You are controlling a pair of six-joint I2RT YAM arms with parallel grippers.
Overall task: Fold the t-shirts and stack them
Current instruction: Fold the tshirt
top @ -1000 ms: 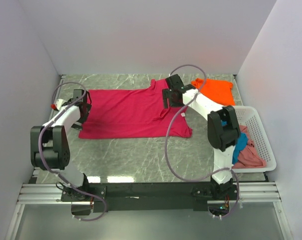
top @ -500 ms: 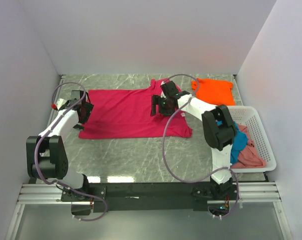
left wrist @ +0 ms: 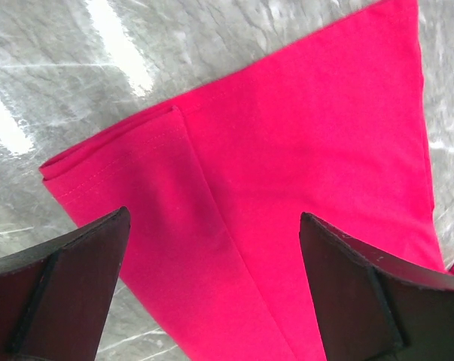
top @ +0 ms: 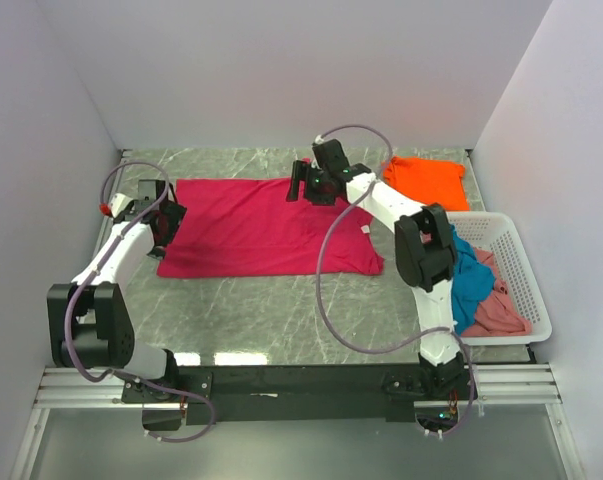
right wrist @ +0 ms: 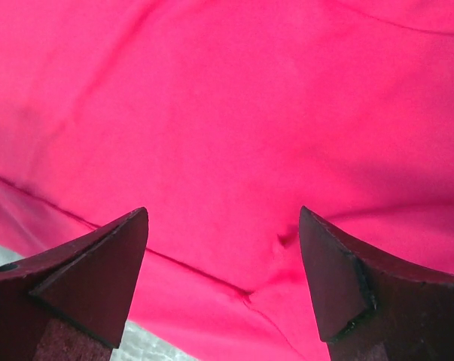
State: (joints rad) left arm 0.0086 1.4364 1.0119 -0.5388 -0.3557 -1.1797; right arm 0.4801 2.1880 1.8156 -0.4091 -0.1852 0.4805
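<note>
In the top view, the crimson t-shirt (top: 251, 225) is laid flat on the marble table (top: 261, 300), its long axis running from 9 to 3 o'clock. The hem is turned to 9 o'clock and the neck end, marked by a small white tag, to 3 o'clock. The left gripper (top: 166, 215) is held at the hem edge with its jaws spread and nothing grasped. The right gripper (top: 299, 183) is poised over the shirt's far edge, at about 1 o'clock from the cloth's middle – also released. An orange t-shirt (top: 429, 182) lies folded at the table's 2 o'clock corner, apart from the crimson one. A teal t-shirt (top: 471, 285) and a pink t-shirt (top: 496, 310) are bunched in the white basket (top: 526, 270) at 3 o'clock.

In the left wrist view, a hemmed corner of the crimson cloth is seen between the wide-open fingers, its stitched edge slanting from 8 towards 1 o'clock, with bare marble at 10 o'clock. There is no contact with the cloth.

In the right wrist view, the frame is almost filled by crimson cloth – a seam is seen running from 9 towards 5 o'clock between the parted fingers, and nothing is gripped.
</note>
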